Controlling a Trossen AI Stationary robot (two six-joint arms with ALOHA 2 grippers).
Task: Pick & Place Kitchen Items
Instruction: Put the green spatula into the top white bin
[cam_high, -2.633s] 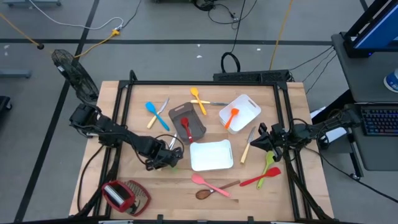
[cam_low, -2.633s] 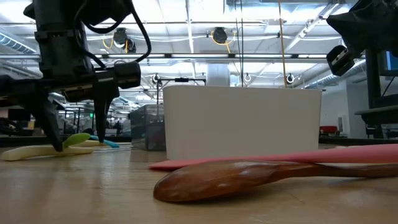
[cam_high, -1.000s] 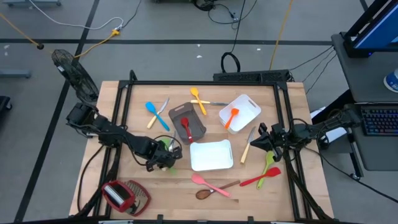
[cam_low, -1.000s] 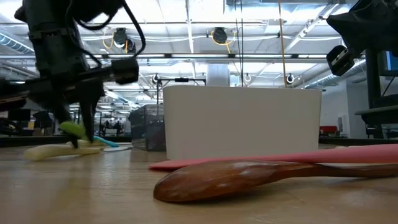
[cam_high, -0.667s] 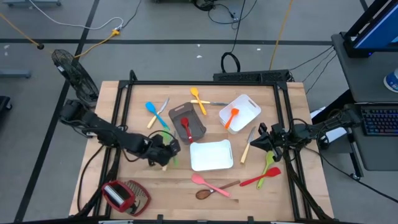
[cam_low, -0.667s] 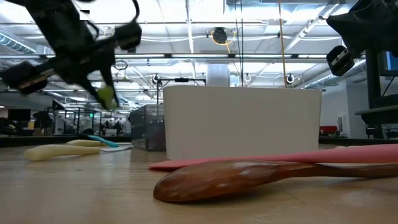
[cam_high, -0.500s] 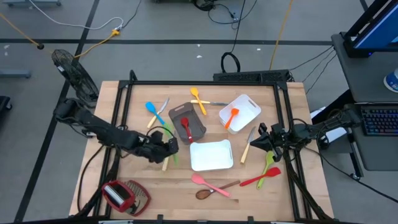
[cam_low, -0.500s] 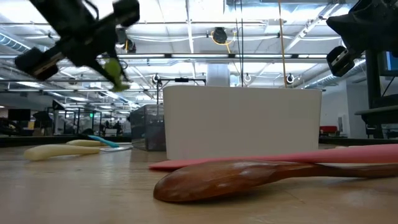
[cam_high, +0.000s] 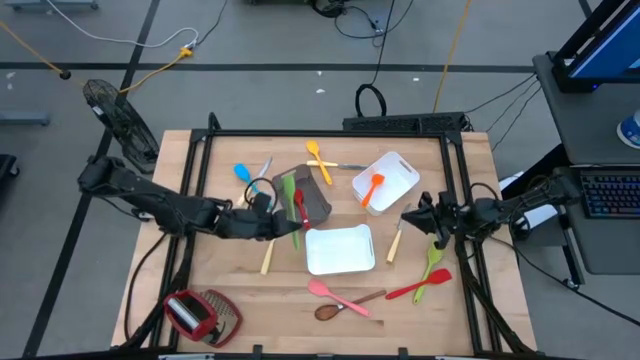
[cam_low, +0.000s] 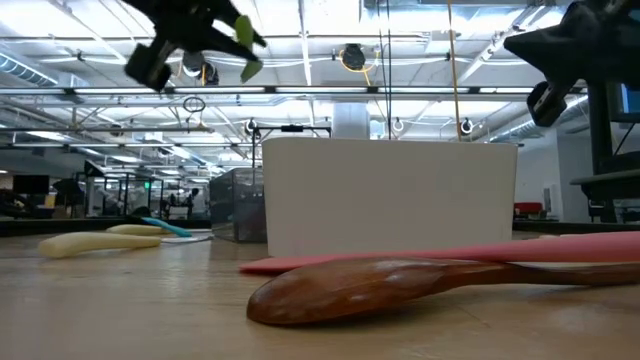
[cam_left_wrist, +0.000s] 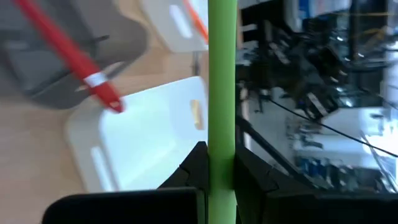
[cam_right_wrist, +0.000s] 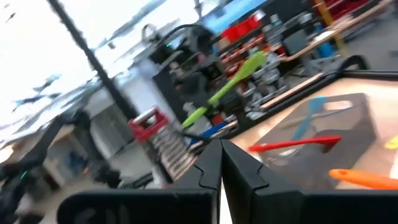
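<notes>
High view: left gripper (cam_high: 272, 221) is clamped on a green utensil (cam_high: 290, 196), carried above the table at the grey bin (cam_high: 312, 205), left of centre. To finish the drop well, I judge the utensil should be centred over the bin with its length inside the rim before the fingers part. The bin already holds a red utensil (cam_high: 300, 207). The far-right white tray (cam_high: 400, 172) holds an orange utensil (cam_high: 373, 186); the near white tray (cam_high: 340, 250) looks empty. Right gripper (cam_high: 414, 221) waits at the right side by a pale-handled knife (cam_high: 398, 238), fingers closed on nothing.

Low view: green utensil (cam_low: 245, 40) rides high, well clear of the table. A wooden spoon (cam_low: 400, 283) and pink utensil (cam_low: 470, 253) lie nearest.

Left wrist view: the green handle (cam_left_wrist: 222, 93) runs straight between the pinching fingers; the red utensil (cam_left_wrist: 74, 59) lies in the bin beyond.

Right wrist view: own fingers pressed together, empty; the green utensil (cam_right_wrist: 233, 87) shows far off, in the air.
</notes>
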